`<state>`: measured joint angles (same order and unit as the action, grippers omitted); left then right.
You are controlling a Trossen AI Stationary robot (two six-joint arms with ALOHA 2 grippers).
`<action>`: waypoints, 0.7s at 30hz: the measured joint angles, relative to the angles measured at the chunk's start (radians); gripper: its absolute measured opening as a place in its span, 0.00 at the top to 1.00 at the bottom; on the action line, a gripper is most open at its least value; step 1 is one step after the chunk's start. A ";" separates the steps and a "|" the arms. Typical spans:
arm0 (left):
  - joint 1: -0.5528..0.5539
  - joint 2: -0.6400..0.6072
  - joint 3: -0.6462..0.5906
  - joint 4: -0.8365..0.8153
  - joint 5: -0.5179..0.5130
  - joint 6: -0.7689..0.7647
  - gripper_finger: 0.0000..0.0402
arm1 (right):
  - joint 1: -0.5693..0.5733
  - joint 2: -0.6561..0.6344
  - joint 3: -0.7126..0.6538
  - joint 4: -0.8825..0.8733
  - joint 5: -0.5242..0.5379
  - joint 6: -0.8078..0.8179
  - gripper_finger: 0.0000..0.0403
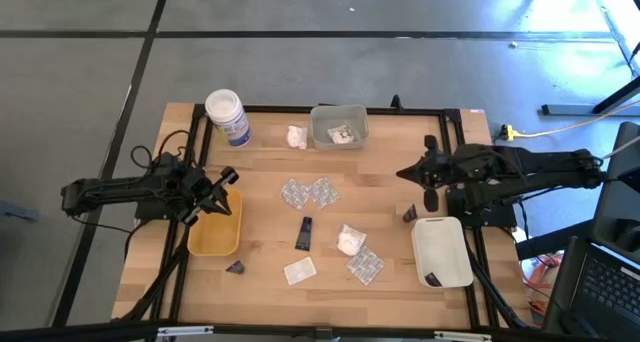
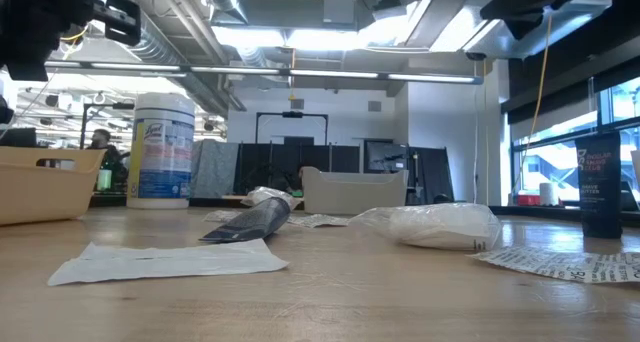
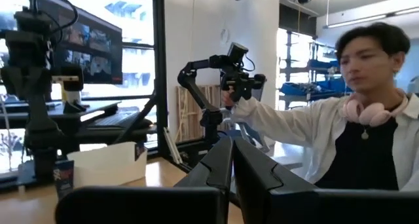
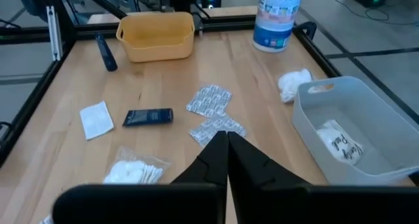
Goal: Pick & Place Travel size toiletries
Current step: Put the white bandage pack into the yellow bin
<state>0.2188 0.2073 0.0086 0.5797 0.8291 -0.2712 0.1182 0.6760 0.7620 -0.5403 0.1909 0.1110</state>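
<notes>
Mostly the toiletries lie loose at the centre of the high frame: a dark tube (image 1: 304,233), three blister packs (image 1: 309,192), a white packet (image 1: 349,240), a flat sachet (image 1: 300,271). One more packet (image 1: 341,134) sits in the grey tray (image 1: 339,113), and a small dark item, perhaps a wedge, lies in the white tray (image 1: 441,252). The left gripper (image 1: 226,185) hangs over the yellow tray (image 1: 214,235), fingers together, empty. The right gripper (image 1: 411,172) hovers at right, fingers together, empty.

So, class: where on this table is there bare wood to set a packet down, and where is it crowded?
Bare: the strip between the yellow tray and the blister packs, and between those packs and the right gripper. Crowded: around the dark tube, lumpy packet and sachet.
</notes>
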 joint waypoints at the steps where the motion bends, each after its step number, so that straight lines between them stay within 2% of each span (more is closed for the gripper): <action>1: 0.000 0.000 0.000 0.000 0.000 0.003 0.97 | 0.000 -0.005 0.000 -0.008 0.000 -0.001 0.97; 10: 0.000 0.000 0.000 0.000 0.000 -0.003 0.97 | 0.000 0.003 0.000 -0.009 0.001 -0.007 0.93; 21: -0.001 0.000 0.000 0.000 -0.040 -0.003 0.97 | 0.000 0.018 0.000 -0.007 0.002 -0.006 0.96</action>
<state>0.2180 0.2073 0.0086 0.5799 0.7890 -0.2745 0.1184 0.6945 0.7620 -0.5472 0.1927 0.1047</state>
